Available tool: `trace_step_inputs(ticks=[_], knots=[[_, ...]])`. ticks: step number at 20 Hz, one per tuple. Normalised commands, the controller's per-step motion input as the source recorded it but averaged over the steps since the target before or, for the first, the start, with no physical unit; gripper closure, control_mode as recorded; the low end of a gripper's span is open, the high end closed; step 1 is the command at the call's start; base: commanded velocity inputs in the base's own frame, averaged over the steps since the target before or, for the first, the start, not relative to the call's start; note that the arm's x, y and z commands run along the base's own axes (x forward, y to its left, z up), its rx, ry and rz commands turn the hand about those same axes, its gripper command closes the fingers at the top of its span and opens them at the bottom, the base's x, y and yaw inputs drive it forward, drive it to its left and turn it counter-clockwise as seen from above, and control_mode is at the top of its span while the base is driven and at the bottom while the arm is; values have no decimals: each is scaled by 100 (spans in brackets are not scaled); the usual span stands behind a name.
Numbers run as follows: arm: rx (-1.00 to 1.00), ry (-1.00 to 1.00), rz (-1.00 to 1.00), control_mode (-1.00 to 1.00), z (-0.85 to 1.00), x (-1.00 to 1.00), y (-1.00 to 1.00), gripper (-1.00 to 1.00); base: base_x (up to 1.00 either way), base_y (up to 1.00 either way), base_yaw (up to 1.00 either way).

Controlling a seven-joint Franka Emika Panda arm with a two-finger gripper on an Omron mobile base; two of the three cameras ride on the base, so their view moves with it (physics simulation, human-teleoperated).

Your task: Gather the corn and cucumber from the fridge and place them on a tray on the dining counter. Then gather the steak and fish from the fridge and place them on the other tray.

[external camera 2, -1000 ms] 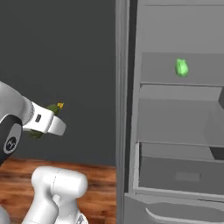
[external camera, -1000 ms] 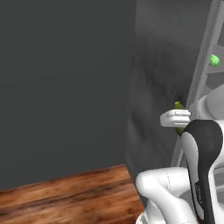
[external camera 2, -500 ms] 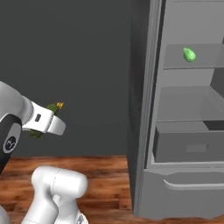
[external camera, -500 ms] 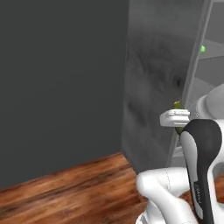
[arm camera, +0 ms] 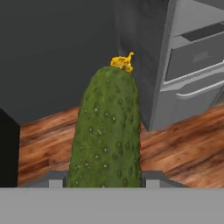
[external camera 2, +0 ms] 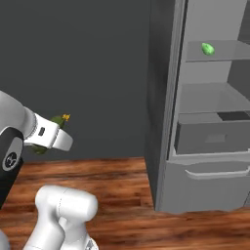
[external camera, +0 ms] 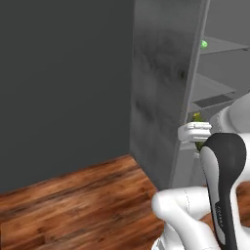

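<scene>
- Hand (arm camera: pixel 105 186) is pinching the cucumber (arm camera: pixel 107 131) around its middle, a finger on either side; the dark, pimpled body stands up between them with its yellow blossom tip pointing away from the wrist.
- From the right base view the cucumber (external camera 2: pixel 54 123) pokes out past the white wrist, held in the air above the wooden floor (external camera 2: pixel 146 195), clear of every surface.
- Fridge (external camera 2: pixel 205 122) stands open just beside the arm, its grey shelves and pushed-in drawer showing.
- Corn (external camera 2: pixel 208 49) lies on the upper shelf, towards that shelf's front edge; in the left base view it is a bright green speck (external camera: pixel 204 44) behind the door edge.
- Step in hand, as I judge it: carrying the cucumber from the fridge to a tray on the dining bench. The corn is not yet fetched, nor the steak and fish.
- Next move calls for driving the base round to the bench with the grip held firm, then lowering the cucumber inside the tray's rim before letting go. It is round and may roll, so set it down low and flat.
</scene>
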Motion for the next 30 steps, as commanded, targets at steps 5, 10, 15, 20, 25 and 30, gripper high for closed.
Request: trace_step_inputs(ticks=[5,10,15,20,25,30], knots=[[0,0,0,100,0,0,0,100,-90,25,-17],[0,0,0,100,0,0,0,100,-80,23,-26],[0,0,0,100,0,0,0,100,-84,6,-28],[0,0,0,100,0,0,0,100,-84,0,-28],[0,0,0,100,0,0,0,100,-74,0,-31],[0,0,0,100,0,0,0,100,-34,7,-40]])
